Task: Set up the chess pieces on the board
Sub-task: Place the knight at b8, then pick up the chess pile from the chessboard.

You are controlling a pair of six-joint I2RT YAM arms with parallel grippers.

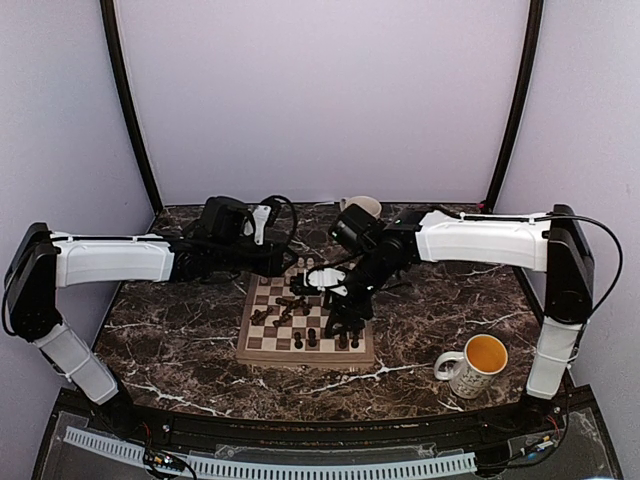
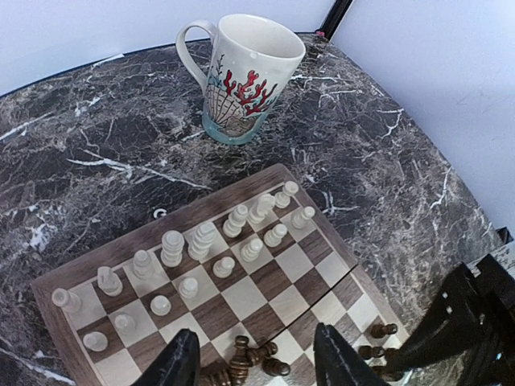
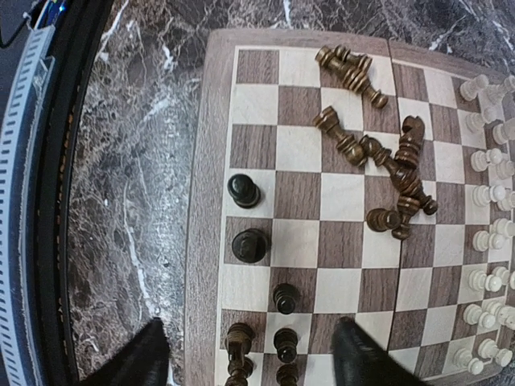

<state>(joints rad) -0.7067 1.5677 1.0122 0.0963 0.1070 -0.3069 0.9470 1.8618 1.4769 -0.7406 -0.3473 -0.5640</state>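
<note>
The wooden chessboard lies in the middle of the dark marble tabletop, between the 2 arms. The cream-white pieces stand upright in 2 rows along its far edge. A heap of dark pieces lies toppled around the middle squares. Several more dark pieces stand upright on the near rows.

The right hand hangs over the near right part of the board. Its fingers are spread wide with nothing gripped, and a few upright dark pieces stand on the squares below the gap. The left hand hovers over the middle of the board. Its jaws are also well apart and empty, with some of the fallen dark pieces below them.

A coral-patterned mug stands on the tabletop just beyond the board's far edge. A white mug with a yellow inside sits near the tabletop's near right corner, well apart from the board.
</note>
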